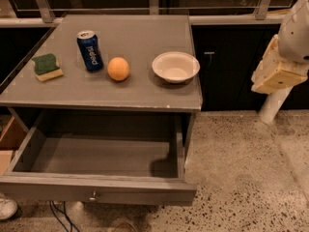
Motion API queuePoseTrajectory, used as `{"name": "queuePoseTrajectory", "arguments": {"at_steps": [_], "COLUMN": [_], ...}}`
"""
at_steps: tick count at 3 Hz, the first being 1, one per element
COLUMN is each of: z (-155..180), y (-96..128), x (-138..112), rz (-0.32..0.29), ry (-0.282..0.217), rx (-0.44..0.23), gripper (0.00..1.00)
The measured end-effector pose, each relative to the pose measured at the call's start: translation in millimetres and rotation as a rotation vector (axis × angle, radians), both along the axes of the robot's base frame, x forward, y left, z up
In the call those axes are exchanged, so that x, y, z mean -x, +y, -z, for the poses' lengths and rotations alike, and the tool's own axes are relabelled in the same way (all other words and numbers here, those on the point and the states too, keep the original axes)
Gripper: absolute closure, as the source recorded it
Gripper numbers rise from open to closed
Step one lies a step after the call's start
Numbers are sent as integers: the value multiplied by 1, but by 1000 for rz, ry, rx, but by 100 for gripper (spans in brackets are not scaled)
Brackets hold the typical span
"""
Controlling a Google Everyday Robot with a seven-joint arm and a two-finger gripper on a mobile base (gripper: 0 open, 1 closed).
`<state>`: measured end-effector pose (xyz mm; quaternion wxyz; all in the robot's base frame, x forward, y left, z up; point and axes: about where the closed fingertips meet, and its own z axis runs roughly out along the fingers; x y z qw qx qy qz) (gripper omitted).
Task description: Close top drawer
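Standing open: the wide grey wooden top drawer (99, 158) is out toward the near side from under the tabletop. It is almost as broad as the table, and its deep plain grey inside shows a bare bottom.
Drawer knob: a small round metal knob (92, 195) sits in the middle of the drawer front, at the near edge of the scene.
Table: the top of the grey rectangular table (130, 33) lies directly above the far part of the drawer.
Gripper: the cream-coloured robot gripper (276, 76) is at the far right, in the air above the floor. It is well apart from the drawer and the knob and touches nothing. I cannot tell whether it is wide or narrow.
Can: a blue metal drink can (90, 50) stands upright on the left half of the tabletop.
Sponge: a green and yellow rectangular sponge (47, 66) lies near the left edge, left of the can.
Fruit: a round orange fruit (118, 68) rests between the can and the bowl, nearer to the can.
Bowl: a white round bowl (175, 66) stands upright near the right edge of the tabletop.
Floor: the speckled stone floor (241, 168) lies right of the table and below the gripper.
Shoe: the toe of a white shoe (7, 208) is in the near left corner, beside the drawer front.
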<state>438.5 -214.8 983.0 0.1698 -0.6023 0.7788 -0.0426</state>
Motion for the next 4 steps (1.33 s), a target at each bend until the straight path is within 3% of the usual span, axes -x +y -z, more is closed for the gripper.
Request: {"name": "queuePoseTrajectory", "arguments": {"at_steps": [1, 2, 3, 4], "z": [0, 1, 5, 34], "y": [0, 1, 13, 31], "x": [0, 1, 20, 51], "rz": [0, 17, 61, 89], "ry": [0, -8, -28, 4], "rx": [0, 8, 20, 33], "gripper": [88, 100, 100, 100]}}
